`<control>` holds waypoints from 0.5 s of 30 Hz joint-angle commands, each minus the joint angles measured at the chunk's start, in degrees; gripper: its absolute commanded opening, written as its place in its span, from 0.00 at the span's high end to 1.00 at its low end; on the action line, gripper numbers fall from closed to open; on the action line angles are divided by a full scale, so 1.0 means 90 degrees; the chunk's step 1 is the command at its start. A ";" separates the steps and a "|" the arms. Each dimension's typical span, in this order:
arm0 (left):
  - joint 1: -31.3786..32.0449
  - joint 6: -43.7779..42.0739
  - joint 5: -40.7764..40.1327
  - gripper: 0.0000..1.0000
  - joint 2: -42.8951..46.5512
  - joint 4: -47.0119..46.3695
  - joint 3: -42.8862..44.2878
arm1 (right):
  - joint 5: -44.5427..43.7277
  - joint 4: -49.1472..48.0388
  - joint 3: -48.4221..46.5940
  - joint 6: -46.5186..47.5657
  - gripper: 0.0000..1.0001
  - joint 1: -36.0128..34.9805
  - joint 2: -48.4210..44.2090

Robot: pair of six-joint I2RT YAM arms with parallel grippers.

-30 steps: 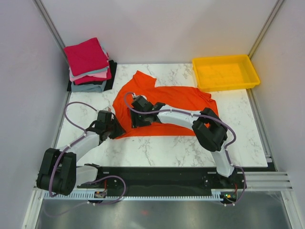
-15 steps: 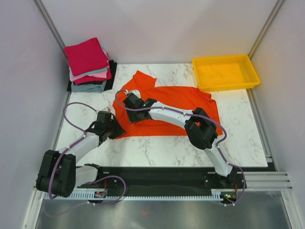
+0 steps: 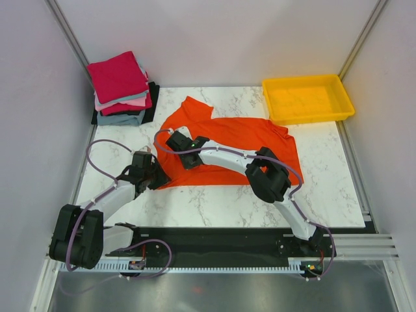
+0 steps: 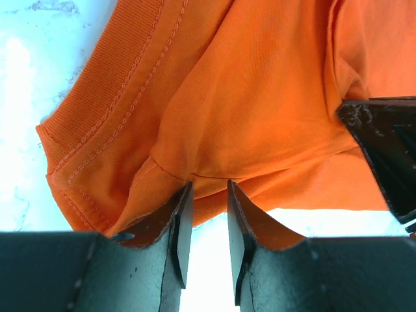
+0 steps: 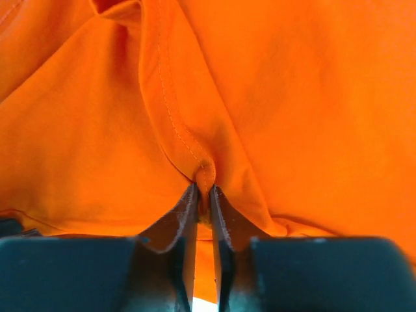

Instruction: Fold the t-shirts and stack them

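Orange-red t-shirt lies spread on the table. We see the right gripper a little farther forward than before, now nearly closed, pinching a seam fold. The left gripper stands slightly open at the near-left hem.

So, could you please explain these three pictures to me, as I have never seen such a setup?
These are two robot arms, the left arm and the right arm, bolted at the near edge of a marble table. The wide picture comes from a fixed camera above and behind them; each close-up comes from a camera on one wrist. On the table lie a spread orange-red t-shirt, a stack of folded t-shirts at its far left corner and a yellow tray at the far right. The right fingers pinch a fold of that t-shirt. The left fingers stand slightly apart at its edge; whether they grip it I cannot tell.
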State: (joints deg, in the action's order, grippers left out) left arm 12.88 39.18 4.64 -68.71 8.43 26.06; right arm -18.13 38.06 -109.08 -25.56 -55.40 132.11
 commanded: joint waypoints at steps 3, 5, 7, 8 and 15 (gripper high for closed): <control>-0.0006 -0.0047 -0.0096 0.66 0.0124 -0.0145 -0.0025 | -0.0456 0.0068 -0.0351 0.0076 0.86 -0.0026 -0.0021; -0.0006 -0.0046 -0.0096 0.66 0.0115 -0.0145 -0.0035 | -0.0573 0.0077 -0.0419 0.0125 0.86 -0.0007 -0.0031; -0.0006 -0.0047 -0.0096 0.66 0.0124 -0.0145 -0.0035 | -0.0603 0.0087 -0.0448 0.0135 0.86 0.0100 -0.0041; -0.0006 -0.0056 -0.0086 0.66 0.0115 -0.0145 -0.0035 | -0.0699 0.0097 -0.0439 0.0154 0.86 0.0216 -0.0070; -0.0006 -0.0066 -0.0067 0.66 0.0037 -0.0135 -0.0006 | -0.0964 0.0107 -0.0595 0.0505 0.42 0.0754 0.0057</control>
State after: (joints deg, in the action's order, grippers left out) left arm 12.88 39.18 4.64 -68.71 8.43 26.06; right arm -23.51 38.61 -111.11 -23.79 -51.37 132.11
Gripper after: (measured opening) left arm 0.342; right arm 0.454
